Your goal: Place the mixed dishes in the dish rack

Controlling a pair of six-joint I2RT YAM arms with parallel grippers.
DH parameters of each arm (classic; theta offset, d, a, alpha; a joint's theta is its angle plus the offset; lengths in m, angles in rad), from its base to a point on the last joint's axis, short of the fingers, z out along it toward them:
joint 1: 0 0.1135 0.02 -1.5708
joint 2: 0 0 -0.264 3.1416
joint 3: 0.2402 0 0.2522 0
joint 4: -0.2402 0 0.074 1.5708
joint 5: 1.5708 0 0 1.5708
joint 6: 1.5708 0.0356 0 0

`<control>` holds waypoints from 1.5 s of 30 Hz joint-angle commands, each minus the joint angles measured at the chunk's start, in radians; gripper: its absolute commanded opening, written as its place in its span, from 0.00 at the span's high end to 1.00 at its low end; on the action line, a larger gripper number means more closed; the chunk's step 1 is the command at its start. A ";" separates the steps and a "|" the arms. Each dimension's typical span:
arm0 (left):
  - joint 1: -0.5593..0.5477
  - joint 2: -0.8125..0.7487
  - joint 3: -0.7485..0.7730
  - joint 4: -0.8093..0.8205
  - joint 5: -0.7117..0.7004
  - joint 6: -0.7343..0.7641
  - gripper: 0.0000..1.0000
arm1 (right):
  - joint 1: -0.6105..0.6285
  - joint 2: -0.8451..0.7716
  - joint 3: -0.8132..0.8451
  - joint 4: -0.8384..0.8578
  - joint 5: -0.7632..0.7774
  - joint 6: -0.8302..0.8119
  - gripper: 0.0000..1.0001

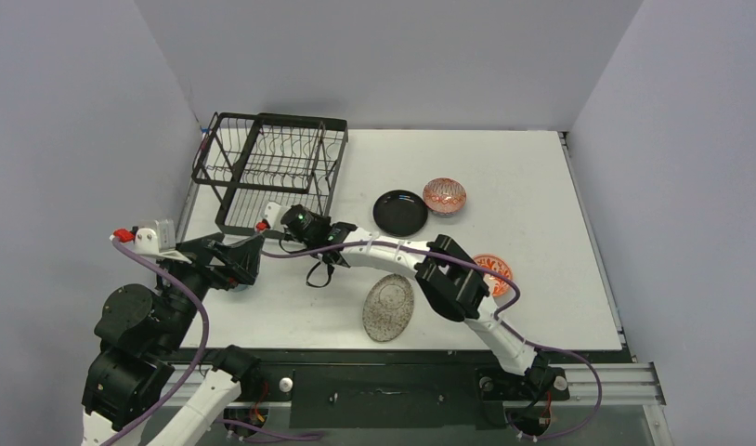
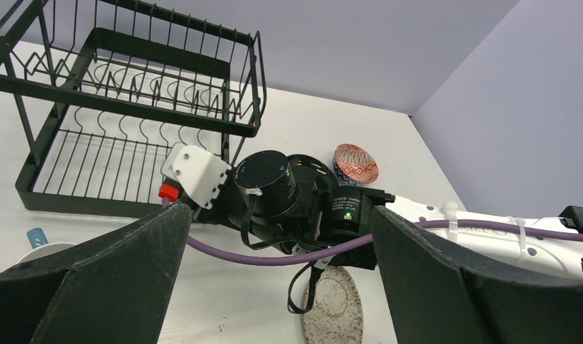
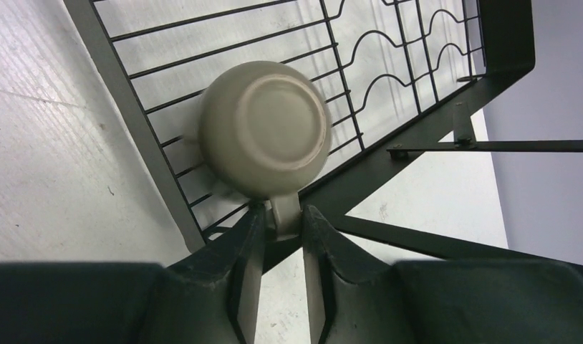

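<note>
The black wire dish rack [image 1: 228, 172] stands at the back left. My right gripper [image 3: 283, 215] is shut on the handle of the small greyish-beige cup [image 3: 266, 125], held bottom-up over the rack's wire floor [image 3: 152, 143] at its near corner. In the top view the right gripper [image 1: 274, 214] is at the rack's front edge and the cup is hidden. My left gripper [image 2: 281, 287] [image 1: 249, 262] is open and empty, left of the right wrist. The speckled plate [image 1: 389, 307], black plate [image 1: 399, 212] and two patterned bowls [image 1: 445, 196] [image 1: 496, 267] lie on the table.
A pale rim with a blue piece [image 2: 38, 242], seemingly the light-blue mug, sits at the left wrist view's bottom left. The right arm [image 1: 393, 253] and its purple cable [image 2: 274, 258] stretch across the table in front of the left gripper. The rack's raised frame [image 2: 131, 115] is close behind.
</note>
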 commanded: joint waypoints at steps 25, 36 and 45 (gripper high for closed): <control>0.006 0.008 -0.076 0.046 -0.012 -0.006 0.04 | 0.068 -0.220 -0.125 0.081 0.114 0.136 0.54; 0.006 0.018 -0.089 0.045 -0.032 -0.025 0.03 | 0.108 -0.524 -0.515 0.152 0.071 0.258 0.54; 0.006 0.100 -0.191 0.121 0.166 -0.091 0.04 | 0.042 -0.809 -0.877 0.172 0.073 0.487 0.55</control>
